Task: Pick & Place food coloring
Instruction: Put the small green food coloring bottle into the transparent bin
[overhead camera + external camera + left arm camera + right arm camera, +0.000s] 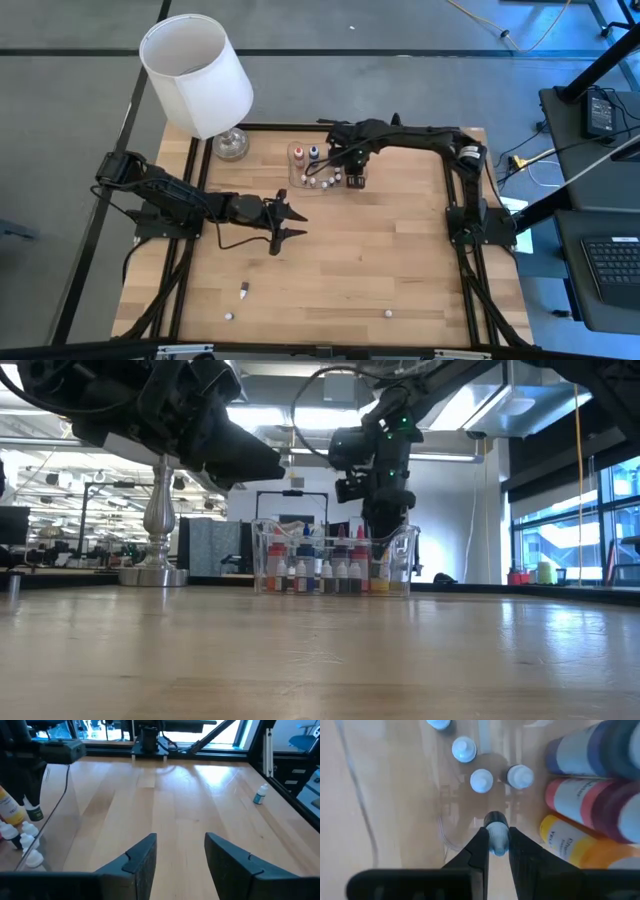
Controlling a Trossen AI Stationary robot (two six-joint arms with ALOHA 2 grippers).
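One tiny white-capped food coloring bottle point(496, 839) is clamped by the right pincer point(496, 851) over the clear plastic tray point(298, 178) at twelve o'clock; the left pincer point(291, 222) is held half-wide above the wooden tabletop point(380, 270).

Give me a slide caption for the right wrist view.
Right pincer shut on a small food coloring bottle above the clear tray of bottles.

red, blue, yellow food coloring point(580, 795); white lamp shade point(195, 75).

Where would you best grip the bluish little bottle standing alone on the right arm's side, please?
Probably take the bottle by its body, just under the white cap, coming straight down: it stands upright with bare wood around, leaving room either side.
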